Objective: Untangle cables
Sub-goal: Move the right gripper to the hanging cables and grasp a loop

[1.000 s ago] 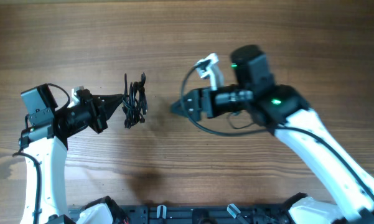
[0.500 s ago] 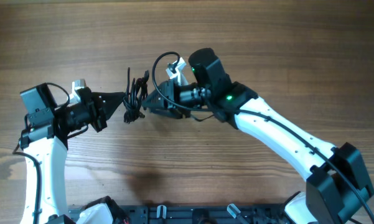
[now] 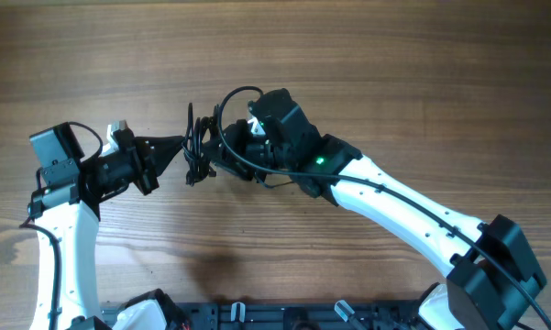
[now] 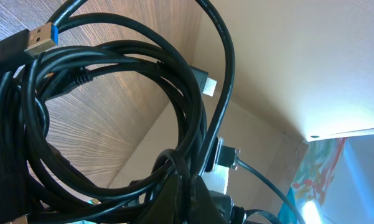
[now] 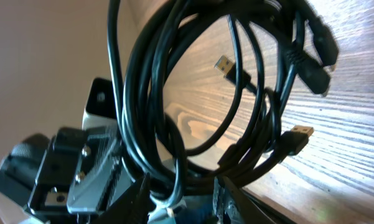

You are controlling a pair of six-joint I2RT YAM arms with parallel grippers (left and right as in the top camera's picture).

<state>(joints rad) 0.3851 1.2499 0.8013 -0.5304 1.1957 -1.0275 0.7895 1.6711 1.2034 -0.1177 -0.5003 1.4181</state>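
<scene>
Cables between end effectors (above table)

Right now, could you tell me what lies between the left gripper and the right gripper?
Only the bundle of cables, pinched by the left gripper, with the right gripper at its far side; the overhead view shows it.

Wore glossy white shells along the left arm and right arm, with black joints and boxy black wrist blocks. Carried a small green light on the right arm's black housing, a thin black wire loop at its 12 o'clock, and tapered black fingers on the left.
</scene>
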